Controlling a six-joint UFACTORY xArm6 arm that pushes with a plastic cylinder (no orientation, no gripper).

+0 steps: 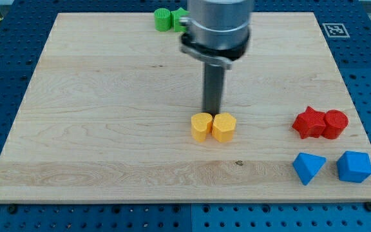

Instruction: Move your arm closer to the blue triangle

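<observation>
the wooden counter [108, 96] is lying on a blue pegboard surface [5, 64] and filling most of the frame. my tip [212, 112] is sitting near the centre of the frame, at the end of the dark rod that is hanging down from the grey arm housing [215, 26] at the top centre. there are no jaws on this arm, so there is no released or clenched state to tell; only the bare rod is showing.

the tip is resting just above two yellow blocks, right at their upper edges: the yellow heart-shaped block [201, 126] on the view's left and the yellow hexagonal block [224, 126] on the view's right, the two touching side by side. whether the tip is touching them i cannot tell.

the blue triangle [308, 167] is lying at the lower right of the frame, well apart from the tip, down and to the view's right of it. just beside it on the right is sitting a blue chunky block [354, 166]. above these, a red star-shaped block [309, 122] and a red round block [335, 124] are touching each other.

at the top of the frame, green blocks [167, 19] are partly hiding behind the arm housing.
</observation>
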